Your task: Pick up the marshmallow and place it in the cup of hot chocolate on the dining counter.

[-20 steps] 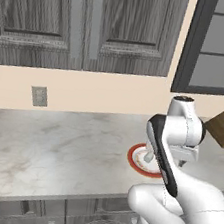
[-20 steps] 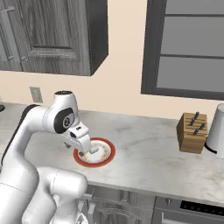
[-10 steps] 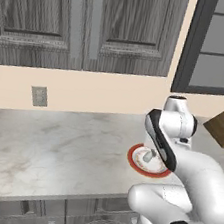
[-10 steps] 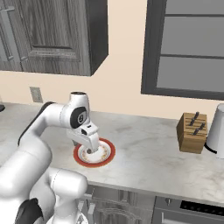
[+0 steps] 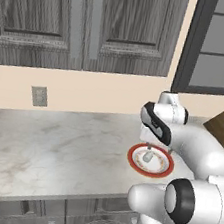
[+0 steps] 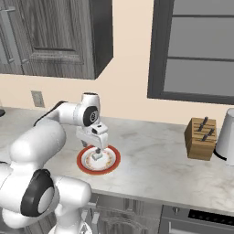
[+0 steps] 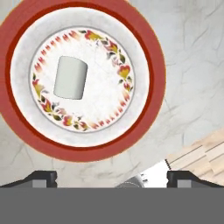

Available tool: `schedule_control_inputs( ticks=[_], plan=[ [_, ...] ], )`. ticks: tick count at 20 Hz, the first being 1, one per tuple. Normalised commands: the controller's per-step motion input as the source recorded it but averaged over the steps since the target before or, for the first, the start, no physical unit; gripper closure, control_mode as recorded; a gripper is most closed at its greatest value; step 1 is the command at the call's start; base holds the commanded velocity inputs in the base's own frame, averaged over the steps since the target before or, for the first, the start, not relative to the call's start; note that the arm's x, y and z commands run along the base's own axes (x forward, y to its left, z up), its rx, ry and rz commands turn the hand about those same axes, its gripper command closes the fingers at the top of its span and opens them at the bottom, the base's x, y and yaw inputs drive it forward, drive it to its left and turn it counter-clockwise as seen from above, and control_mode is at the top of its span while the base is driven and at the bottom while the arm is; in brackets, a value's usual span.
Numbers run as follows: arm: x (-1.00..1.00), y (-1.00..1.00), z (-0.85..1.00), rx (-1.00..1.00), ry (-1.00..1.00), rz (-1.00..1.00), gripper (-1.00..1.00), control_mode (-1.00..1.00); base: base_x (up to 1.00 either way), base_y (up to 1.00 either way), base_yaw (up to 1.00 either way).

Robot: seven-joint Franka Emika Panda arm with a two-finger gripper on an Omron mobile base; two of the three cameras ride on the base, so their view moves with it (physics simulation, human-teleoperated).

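while the marshmallow (image 7: 70, 78) lies on its side on the red-rimmed plate (image 7: 154, 52) on the marble tabletop (image 5: 53, 146), the claw (image 6: 98, 148) hangs above it, jaws wide open.

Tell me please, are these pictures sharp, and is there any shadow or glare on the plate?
Hand view: sharp, even light, no glare; the marshmallow is softly shaded along one side on the plate. Left and right base views: flat rendered light, no blur; the arm hides part of the plate's rim in the left one.
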Motion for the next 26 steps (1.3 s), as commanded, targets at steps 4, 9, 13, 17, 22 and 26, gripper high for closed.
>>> schedule_control_inputs(
  ticks=[4,9,13,17,22,26],
  plan=[
    [0.29,0.00,-0.34,0.00,0.04,0.00,-1.00,-1.00,0.00,0.00,0.00],
    [0.19,0.00,-0.38,0.00,0.03,0.00,-1.00,-1.00,0.00,0.00,0.00],
    [0.07,0.00,-0.35,0.00,0.01,0.00,-1.00,-1.00,0.00,0.00,0.00],
    [0.24,0.00,-0.40,0.00,0.00,0.00,-1.00,-1.00,0.00,0.00,0.00],
    [0.15,0.00,-0.19,0.00,0.00,-0.05,-1.00,-1.00,0.00,0.00,0.00],
    [0.19,0.00,0.00,0.00,0.00,-0.11,-1.00,-1.00,0.00,0.00,0.00]
  ],
)
